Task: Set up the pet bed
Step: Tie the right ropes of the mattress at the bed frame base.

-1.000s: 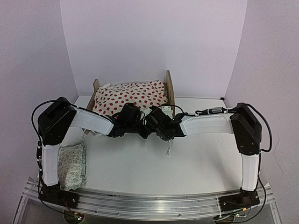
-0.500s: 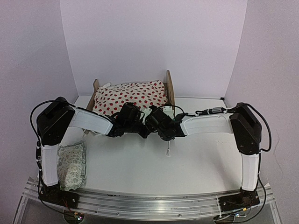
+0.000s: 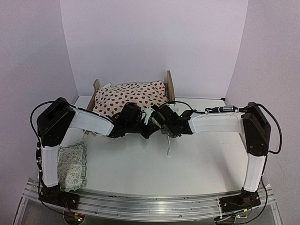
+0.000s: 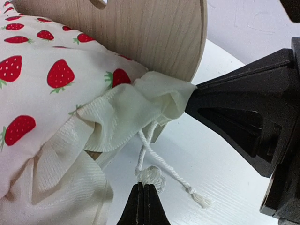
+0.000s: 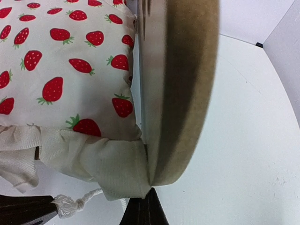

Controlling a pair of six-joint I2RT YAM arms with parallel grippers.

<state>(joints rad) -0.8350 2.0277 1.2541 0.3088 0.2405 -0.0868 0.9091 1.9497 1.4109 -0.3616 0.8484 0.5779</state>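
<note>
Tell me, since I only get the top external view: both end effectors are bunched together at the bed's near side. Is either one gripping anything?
Observer: Yes. The right end effector is shut on a cream ruffled corner of the blanket, right beside the wooden headboard.
Operator: And the left one?
Observer: The left end effector is shut too. Its tip sits at a white tasselled cord hanging from the blanket's corner, but I can't confirm it grips the cord.
Operator: Are those red dots on the blanket?
Observer: No, they are strawberries with green leaves.
</note>
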